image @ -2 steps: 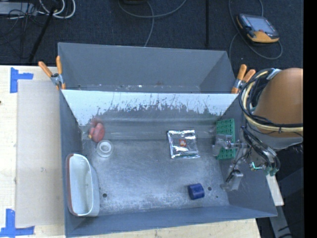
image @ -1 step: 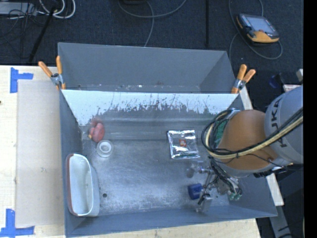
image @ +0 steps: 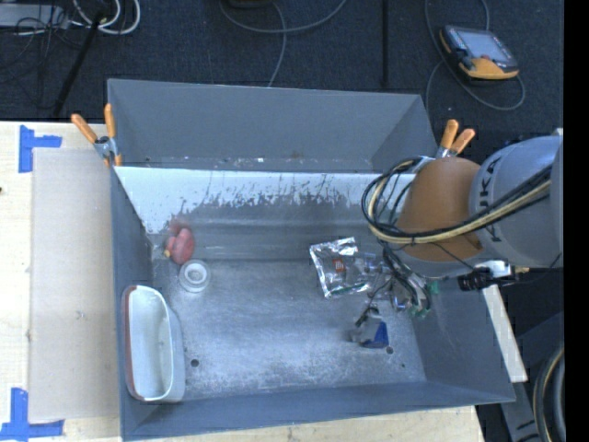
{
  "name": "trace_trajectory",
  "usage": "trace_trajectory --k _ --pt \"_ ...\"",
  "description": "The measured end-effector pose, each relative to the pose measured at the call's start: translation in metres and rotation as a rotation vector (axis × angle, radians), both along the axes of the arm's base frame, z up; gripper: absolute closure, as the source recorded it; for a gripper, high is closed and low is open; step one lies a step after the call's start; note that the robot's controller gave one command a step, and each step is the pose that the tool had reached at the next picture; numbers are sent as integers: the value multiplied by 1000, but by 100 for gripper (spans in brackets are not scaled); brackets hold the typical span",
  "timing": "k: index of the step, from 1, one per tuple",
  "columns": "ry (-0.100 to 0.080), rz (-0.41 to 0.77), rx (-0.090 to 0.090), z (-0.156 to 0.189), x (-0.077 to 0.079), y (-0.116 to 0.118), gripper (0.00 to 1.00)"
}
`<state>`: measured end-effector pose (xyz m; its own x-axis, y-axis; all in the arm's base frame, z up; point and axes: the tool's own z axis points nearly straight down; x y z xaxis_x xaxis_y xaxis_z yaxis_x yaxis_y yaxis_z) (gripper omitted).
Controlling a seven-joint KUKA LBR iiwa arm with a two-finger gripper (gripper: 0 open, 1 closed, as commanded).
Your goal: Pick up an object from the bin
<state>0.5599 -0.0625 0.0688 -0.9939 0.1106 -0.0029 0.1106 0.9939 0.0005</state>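
Note:
My gripper (image: 375, 313) hangs low over the right part of the bin floor, below the arm's wrist. Right under its tip lies a small blue and dark thing (image: 375, 337), and I cannot tell whether the two touch. A crumpled clear and silvery wrapper (image: 335, 266) lies just to the gripper's upper left, close beside it.
A white oblong dish (image: 150, 342) lies along the bin's left wall at the front. A small clear round cap (image: 193, 275) and a pinkish red lump (image: 182, 242) sit near the back left corner. The arm and its cables cover the back part of the bin's right wall.

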Motion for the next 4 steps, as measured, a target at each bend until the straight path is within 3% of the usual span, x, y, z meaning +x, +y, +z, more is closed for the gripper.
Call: trace_trajectory --k 1,2,3,4 --pt "3 4 0 1 -2 0 100" --pt "2 -120 0 22 32 -14 100" --pt "3 -209 2 4 57 13 100" --pt "-6 -223 1 135 58 9 100"
